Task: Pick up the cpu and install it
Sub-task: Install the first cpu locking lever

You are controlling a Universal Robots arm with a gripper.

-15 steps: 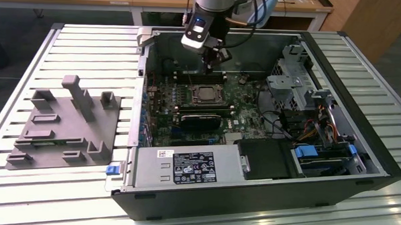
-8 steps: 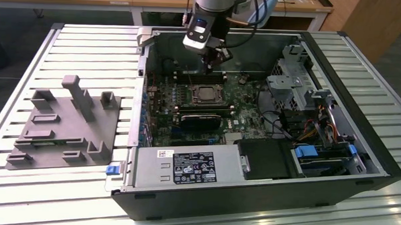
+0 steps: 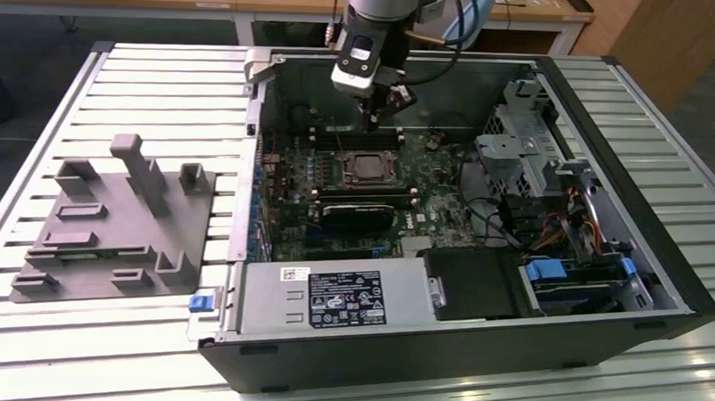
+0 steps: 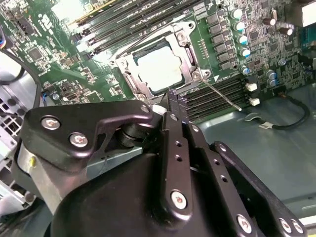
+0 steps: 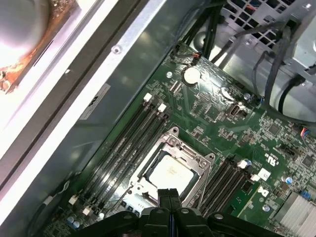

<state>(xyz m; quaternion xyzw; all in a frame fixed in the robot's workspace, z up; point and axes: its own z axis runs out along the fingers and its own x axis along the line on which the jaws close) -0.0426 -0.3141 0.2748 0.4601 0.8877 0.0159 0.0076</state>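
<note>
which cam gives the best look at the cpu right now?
The first wrist view: the cpu lies in the socket frame, its shiny top almost wholly in sight. In the second wrist view it is glare-washed. In the exterior view it is small and far.

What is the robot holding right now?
Nothing. The end effector is shut and empty above the board, and the cpu lies in its socket.

cpu (image 4: pixel 159 70): shiny silver metal top
socket frame (image 4: pixel 185 49): bright bare metal
gripper (image 4: pixel 174 114): matt black
fixture block (image 3: pixel 113 223): matt grey plastic
</note>
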